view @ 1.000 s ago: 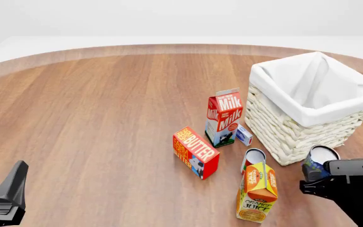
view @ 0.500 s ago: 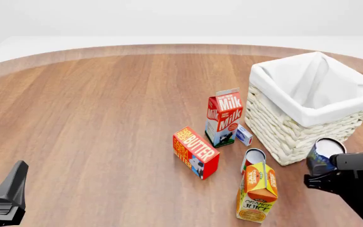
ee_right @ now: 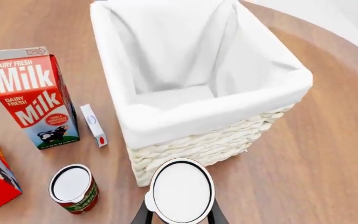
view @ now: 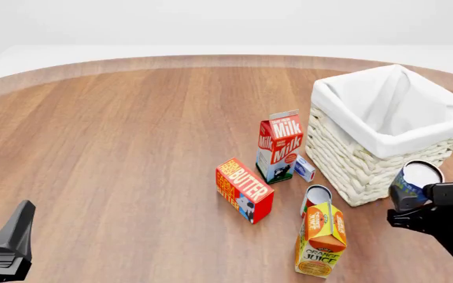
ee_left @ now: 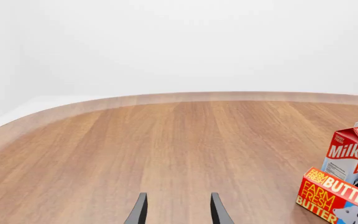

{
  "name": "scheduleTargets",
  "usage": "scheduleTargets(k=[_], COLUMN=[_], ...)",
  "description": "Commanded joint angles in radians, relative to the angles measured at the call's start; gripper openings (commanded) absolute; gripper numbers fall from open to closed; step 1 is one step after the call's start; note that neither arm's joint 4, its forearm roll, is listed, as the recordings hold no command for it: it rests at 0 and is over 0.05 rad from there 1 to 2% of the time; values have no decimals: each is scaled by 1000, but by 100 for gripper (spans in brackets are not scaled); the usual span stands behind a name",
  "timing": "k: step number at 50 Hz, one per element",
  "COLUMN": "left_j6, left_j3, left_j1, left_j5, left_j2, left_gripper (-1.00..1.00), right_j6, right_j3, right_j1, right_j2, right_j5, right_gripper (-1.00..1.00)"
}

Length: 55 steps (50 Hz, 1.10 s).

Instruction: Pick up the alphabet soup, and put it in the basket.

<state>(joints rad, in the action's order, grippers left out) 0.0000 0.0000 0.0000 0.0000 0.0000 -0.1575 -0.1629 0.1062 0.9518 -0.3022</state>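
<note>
My right gripper (view: 417, 200) is shut on the alphabet soup (view: 415, 181), a small can with a blue label and a pale top, held up in the air by the near corner of the basket (view: 360, 165). In the right wrist view the can's top (ee_right: 182, 190) sits between the fingers, just short of the basket's cloth-lined rim (ee_right: 166, 122). The basket's inside is white and holds nothing I can see. My left gripper (ee_left: 176, 211) is open and empty, low at the table's near left (view: 10, 239).
A milk carton (view: 278, 146), a small white box (view: 304, 168), a butter box (view: 244, 189), a red-labelled can (view: 315, 197) and an orange juice carton (view: 320, 240) stand left of the basket and my right arm.
My right gripper has lifted the alphabet soup up and to the right, toward the basket's rim. The left arm has not moved.
</note>
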Motion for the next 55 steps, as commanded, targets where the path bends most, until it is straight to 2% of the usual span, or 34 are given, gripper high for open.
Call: scheduleTargets(k=[1, 55], left_j6=[0, 0], left_j3=[0, 0], left_j1=[0, 0], left_j5=[0, 0], left_j2=[0, 0], left_gripper=[100, 100], right_j6=[12, -19], right_j3=[-36, -226], right_j1=[0, -18], right_j2=[-45, -165], right_j5=[43, 215], right_gripper=[-100, -100])
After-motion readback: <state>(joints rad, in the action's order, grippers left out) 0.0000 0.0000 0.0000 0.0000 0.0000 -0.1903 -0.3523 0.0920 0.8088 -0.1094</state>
